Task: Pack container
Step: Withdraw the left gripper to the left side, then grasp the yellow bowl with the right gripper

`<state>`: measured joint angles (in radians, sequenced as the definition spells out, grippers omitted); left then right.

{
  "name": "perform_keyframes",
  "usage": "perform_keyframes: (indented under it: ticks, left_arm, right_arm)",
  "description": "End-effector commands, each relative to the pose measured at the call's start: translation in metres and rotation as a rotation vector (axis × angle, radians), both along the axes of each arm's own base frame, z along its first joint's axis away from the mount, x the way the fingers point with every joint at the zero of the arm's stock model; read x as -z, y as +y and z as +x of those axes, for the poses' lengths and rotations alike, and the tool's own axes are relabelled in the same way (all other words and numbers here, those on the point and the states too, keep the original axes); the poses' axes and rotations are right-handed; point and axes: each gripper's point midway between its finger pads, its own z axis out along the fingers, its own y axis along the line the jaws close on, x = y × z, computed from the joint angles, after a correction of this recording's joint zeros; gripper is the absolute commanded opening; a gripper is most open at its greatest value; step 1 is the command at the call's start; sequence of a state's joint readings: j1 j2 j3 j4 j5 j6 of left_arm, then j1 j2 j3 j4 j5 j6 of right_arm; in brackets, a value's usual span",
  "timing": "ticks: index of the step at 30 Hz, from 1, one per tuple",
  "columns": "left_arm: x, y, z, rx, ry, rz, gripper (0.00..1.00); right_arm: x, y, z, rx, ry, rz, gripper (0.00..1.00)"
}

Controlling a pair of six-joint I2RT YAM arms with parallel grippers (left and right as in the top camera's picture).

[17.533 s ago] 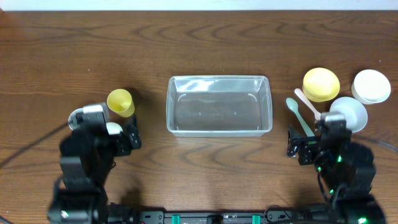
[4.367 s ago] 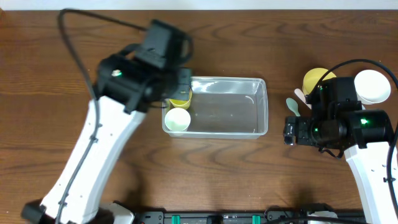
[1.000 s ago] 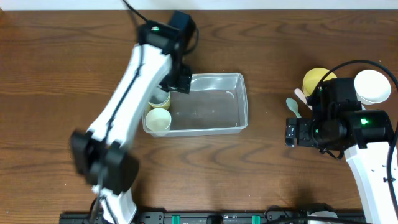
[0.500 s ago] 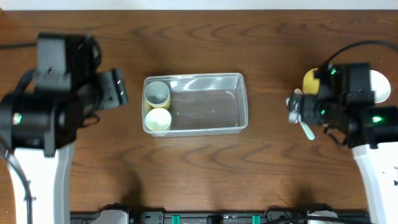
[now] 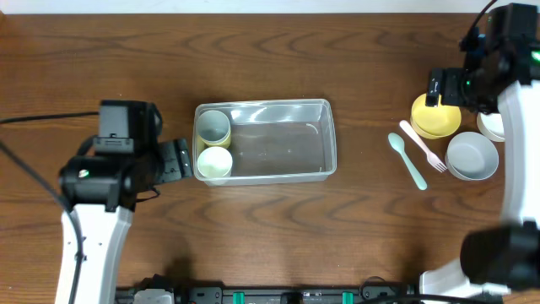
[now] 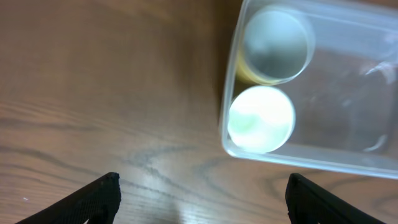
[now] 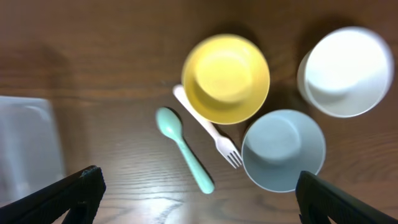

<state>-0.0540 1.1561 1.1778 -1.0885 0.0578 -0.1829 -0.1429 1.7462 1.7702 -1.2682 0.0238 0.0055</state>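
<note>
The container (image 5: 283,143) is seen on the counter (image 5: 278,51) a little left of centre, its long sides running left to right. Two cups are stood upright in its left end: a grey-blue cup (image 5: 213,127) by the far wall, with a sliver of yellow showing under its rim, and a pale cup (image 5: 214,162) by the near wall, just beside it. The left end effector (image 6: 199,198) is held over the counter just left of the container, released, with its fingers spread wide and nothing between them. The right end effector (image 7: 199,198) is likewise released, above the dishes at the right, well apart from the container. There a yellow bowl (image 7: 227,78), a white bowl (image 7: 345,71) and a grey-blue bowl (image 7: 283,149) are grouped closely; a teal spoon (image 7: 186,149) and a white fork (image 7: 208,134) are laid side by side, the fork's handle reaching the yellow bowl.
</note>
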Motion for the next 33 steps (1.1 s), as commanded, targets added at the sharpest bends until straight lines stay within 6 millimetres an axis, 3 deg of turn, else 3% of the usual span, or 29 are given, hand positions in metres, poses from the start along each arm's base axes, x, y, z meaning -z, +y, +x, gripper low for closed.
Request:
perform_keyframes:
  ticks: [1,8,13,19,22,26,33]
  left_arm:
    - [0.021,0.001,-0.001,-0.016,0.041,-0.014,0.85]
    - [0.038,0.019,0.002,-0.097,0.081,-0.020,0.86]
    - [0.039,0.025,0.002,-0.119,0.086,-0.021,0.88]
    - [0.039,0.025,0.002,-0.119,0.086,-0.021,0.88]
    - [0.039,0.025,0.002,-0.119,0.086,-0.021,0.88]
    - [0.039,0.025,0.002,-0.119,0.086,-0.021,0.88]
    - [0.039,0.024,0.002,-0.118,0.086,-0.021,0.88]
  right_arm:
    - [0.034,-0.009,0.009,-0.018,0.090,-0.010,0.99]
    - [0.105,-0.009,0.034,-0.029,0.198,0.005,0.98]
    - [0.141,-0.010,0.046,-0.034,0.233,-0.007,0.92]
    - [0.179,-0.009,0.042,-0.036,0.315,0.006,0.73]
    - [0.189,-0.009,0.040,-0.036,0.338,0.009,0.61]
    - [0.194,-0.009,0.039,-0.037,0.349,0.011,0.54]
    - [0.193,-0.008,0.040,-0.030,0.342,0.012,0.19]
